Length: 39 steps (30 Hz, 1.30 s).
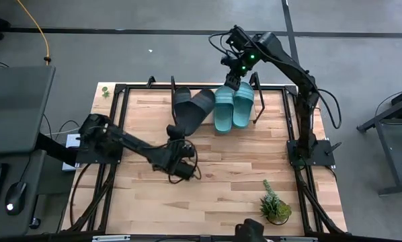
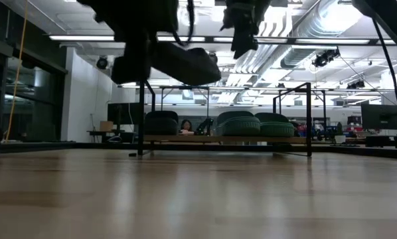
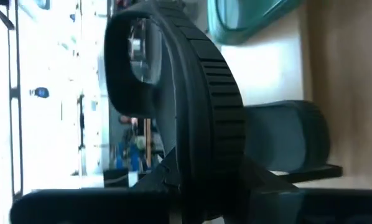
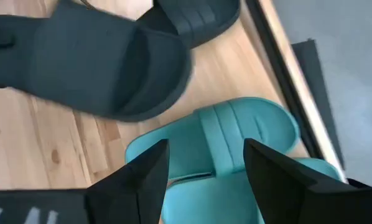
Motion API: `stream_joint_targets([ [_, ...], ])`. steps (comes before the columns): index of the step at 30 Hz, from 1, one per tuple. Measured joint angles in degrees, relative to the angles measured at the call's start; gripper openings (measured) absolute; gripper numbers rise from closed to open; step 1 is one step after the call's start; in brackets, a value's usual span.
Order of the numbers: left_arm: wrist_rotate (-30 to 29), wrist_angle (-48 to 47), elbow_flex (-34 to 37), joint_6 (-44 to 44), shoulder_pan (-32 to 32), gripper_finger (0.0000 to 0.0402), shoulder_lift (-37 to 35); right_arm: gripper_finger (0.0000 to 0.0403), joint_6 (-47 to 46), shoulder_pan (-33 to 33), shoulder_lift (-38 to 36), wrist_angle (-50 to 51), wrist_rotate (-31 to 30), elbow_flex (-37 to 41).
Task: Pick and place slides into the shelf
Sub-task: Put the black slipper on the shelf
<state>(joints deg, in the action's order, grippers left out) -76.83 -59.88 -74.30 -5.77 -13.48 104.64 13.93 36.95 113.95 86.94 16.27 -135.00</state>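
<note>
Wooden tabletop (image 1: 214, 181) fills most of the high view, with the shelf (image 1: 271, 104) sitting at its far edge. Two teal slides (image 1: 233, 107) lie side by side on the shelf, and one black slide (image 1: 182, 99) is parked to their left. Left claw (image 1: 176, 132) is clamped on the other black slide (image 1: 197, 109), holding it up off the tabletop by its heel, toe pointing at the shelf. Right claw (image 4: 206, 165) hangs half open right above the teal pair. Little potted plant (image 1: 275, 205) stands near the front right corner.
</note>
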Motion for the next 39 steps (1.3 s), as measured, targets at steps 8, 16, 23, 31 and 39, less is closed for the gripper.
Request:
stream_joint_targets([
  [8, -0.56, 3.52, 0.0, -3.4, 5.81, 0.0044, 2.8, 0.0188, -0.07, -0.31, -4.01, 0.08, -0.83, -0.02],
  [16, 2.41, 8.43, -0.01, -2.48, 8.88, 0.0042, 4.86, 0.0188, -0.44, -2.99, -5.53, -0.07, -1.25, -0.02],
  [23, 2.47, 13.62, -0.01, -0.51, 10.16, 0.0042, 6.63, 0.0188, -0.47, -6.03, -5.51, 0.24, -1.43, -0.02],
  [31, 4.3, 18.52, 0.0, 1.52, 10.93, 0.0042, 10.91, 0.0188, -1.05, -9.3, -5.49, 0.7, -4.3, -0.02],
  [39, 4.03, 20.53, -0.04, -1.49, 12.72, 0.0042, 13.0, 0.0188, -1.07, -11.49, -5.55, 1.06, -4.35, -0.02],
])
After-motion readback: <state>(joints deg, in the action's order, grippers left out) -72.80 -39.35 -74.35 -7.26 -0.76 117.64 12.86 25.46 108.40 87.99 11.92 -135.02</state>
